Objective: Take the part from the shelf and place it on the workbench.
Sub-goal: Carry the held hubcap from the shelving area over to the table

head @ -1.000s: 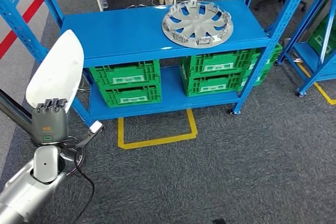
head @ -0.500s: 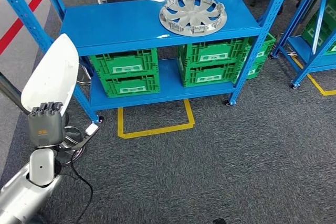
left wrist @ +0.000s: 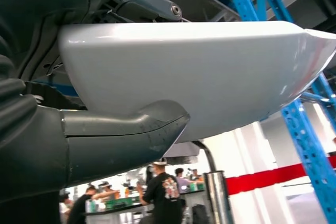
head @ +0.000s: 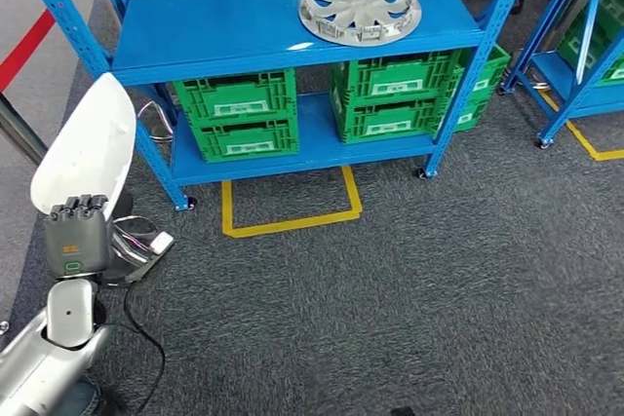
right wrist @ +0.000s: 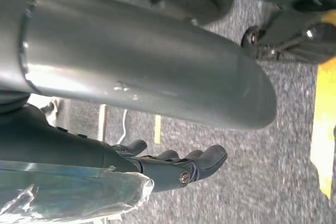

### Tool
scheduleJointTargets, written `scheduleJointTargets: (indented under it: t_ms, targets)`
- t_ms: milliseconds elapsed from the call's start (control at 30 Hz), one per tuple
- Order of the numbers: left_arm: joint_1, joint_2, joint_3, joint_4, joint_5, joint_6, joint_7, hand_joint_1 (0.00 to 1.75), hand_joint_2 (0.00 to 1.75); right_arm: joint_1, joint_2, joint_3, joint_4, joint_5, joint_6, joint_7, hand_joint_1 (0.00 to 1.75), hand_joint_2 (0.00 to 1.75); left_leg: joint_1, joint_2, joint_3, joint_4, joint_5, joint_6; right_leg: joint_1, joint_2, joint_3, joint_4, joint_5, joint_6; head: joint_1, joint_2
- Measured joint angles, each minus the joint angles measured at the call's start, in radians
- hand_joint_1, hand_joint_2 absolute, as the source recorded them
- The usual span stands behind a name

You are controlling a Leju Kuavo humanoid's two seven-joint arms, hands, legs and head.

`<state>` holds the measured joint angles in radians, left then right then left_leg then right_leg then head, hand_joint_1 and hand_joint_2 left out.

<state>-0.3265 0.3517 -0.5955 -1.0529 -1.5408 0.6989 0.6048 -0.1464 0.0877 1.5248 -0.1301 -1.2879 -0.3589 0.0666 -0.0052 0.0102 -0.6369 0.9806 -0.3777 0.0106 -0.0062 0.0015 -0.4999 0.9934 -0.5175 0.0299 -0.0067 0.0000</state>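
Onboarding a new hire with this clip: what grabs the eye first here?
First the white curved part, held upright by the left robot hand at the lower left of the head view, off the shelf. Next the silver wheel cover lying flat on the top board of the blue shelf, with green crates on the lower board. The right robot hand hangs over grey carpet, holding nothing.

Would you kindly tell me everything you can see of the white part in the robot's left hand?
The white part is a smooth, glossy shell, plastic by its look, rounded at the top and tapering to a narrower end. The left robot hand grips its lower end, dark fingers over the front edge, and holds it upright over the grey carpet, left of the blue shelf. In the left wrist view its curved underside rests on the thick grey thumb. Nothing else touches it.
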Motion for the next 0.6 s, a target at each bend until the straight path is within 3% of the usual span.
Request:
scheduleJointTargets:
  t_ms: [67,100,167,233,267,300,333,400,467,500,533,600]
  targets:
    - [0.004,-0.002,0.010,0.002,0.000,0.000,-0.005,1.33,1.75,0.001,0.001,0.000,0.000,0.002,0.000,0.001,0.00,0.00,0.001,0.000,-0.008,0.000,0.014,-0.010,0.002,0.001,0.003,-0.014,0.000,-0.010,0.000,0.000]
    - [0.007,-0.002,0.015,0.002,0.000,0.000,-0.008,1.33,1.75,0.002,0.002,0.000,0.000,0.004,0.000,0.002,0.00,0.00,0.003,-0.001,-0.012,0.005,0.007,-0.016,0.001,0.000,-0.003,-0.014,0.006,-0.017,0.000,0.000]
    - [0.011,-0.003,0.025,0.004,0.000,0.000,-0.012,1.33,1.75,0.002,0.004,0.000,0.000,0.007,0.000,0.003,0.00,0.00,0.006,-0.003,-0.033,0.062,-0.056,-0.028,-0.002,-0.002,-0.017,-0.015,0.021,-0.035,-0.003,0.000]
    - [0.013,-0.004,0.032,0.005,0.000,0.000,-0.012,1.33,1.75,0.001,0.006,0.000,0.000,0.009,0.001,0.003,0.00,0.00,0.009,-0.004,-0.067,0.194,-0.151,-0.037,0.002,-0.003,-0.038,-0.007,0.035,-0.046,-0.005,0.000]
    - [0.015,-0.004,0.034,0.006,0.000,0.000,-0.012,1.33,1.75,0.001,0.006,0.000,0.000,0.010,0.001,0.003,0.00,0.00,0.010,-0.004,-0.079,0.258,-0.181,-0.039,0.005,-0.004,-0.051,-0.003,0.042,-0.048,-0.005,0.000]
    - [0.016,-0.005,0.034,0.007,0.000,0.000,-0.012,1.33,1.75,0.000,0.006,0.000,0.000,0.010,0.001,0.003,0.00,0.00,0.011,-0.004,-0.080,0.299,-0.187,-0.040,0.007,-0.004,-0.065,0.002,0.049,-0.049,-0.005,0.000]
    - [0.018,-0.005,0.035,0.008,0.000,0.000,-0.012,1.33,1.75,0.000,0.006,0.000,0.000,0.010,0.000,0.003,0.00,0.00,0.012,-0.004,-0.065,0.305,-0.172,-0.038,0.009,-0.004,-0.079,0.007,0.057,-0.049,-0.005,0.000]
    - [0.018,-0.006,0.038,0.008,0.000,0.000,-0.012,1.33,1.75,0.000,0.006,0.000,0.000,0.010,0.000,0.003,0.00,0.00,0.010,-0.005,0.013,0.219,-0.122,-0.027,0.013,-0.003,-0.106,0.015,0.073,-0.048,-0.005,0.000]
    - [0.017,-0.006,0.044,0.008,0.000,0.000,-0.012,1.33,1.75,-0.002,0.008,0.000,0.000,0.010,0.000,0.003,0.00,0.00,0.005,-0.007,0.109,0.081,-0.120,-0.012,0.016,-0.001,-0.123,0.018,0.090,-0.044,-0.004,0.000]
    - [0.016,-0.006,0.047,0.008,0.000,0.000,-0.012,1.33,1.75,-0.002,0.008,0.000,0.000,0.010,0.000,0.003,0.00,0.00,0.002,-0.008,0.136,0.035,-0.129,-0.006,0.016,-0.001,-0.128,0.017,0.099,-0.040,-0.004,0.000]
    - [0.016,-0.006,0.049,0.008,0.000,0.001,-0.013,1.33,1.75,-0.003,0.009,0.000,0.000,0.011,0.000,0.003,0.00,0.00,-0.003,-0.008,0.147,0.009,-0.134,-0.002,0.014,-0.001,-0.132,0.014,0.110,-0.035,-0.004,0.000]
    - [0.014,-0.007,0.052,0.008,0.000,0.001,-0.013,1.33,1.75,-0.001,0.010,0.000,0.000,0.011,0.001,0.003,0.00,0.00,-0.005,-0.006,0.138,-0.008,-0.112,0.007,0.009,-0.001,-0.140,0.010,0.118,-0.023,-0.004,0.000]
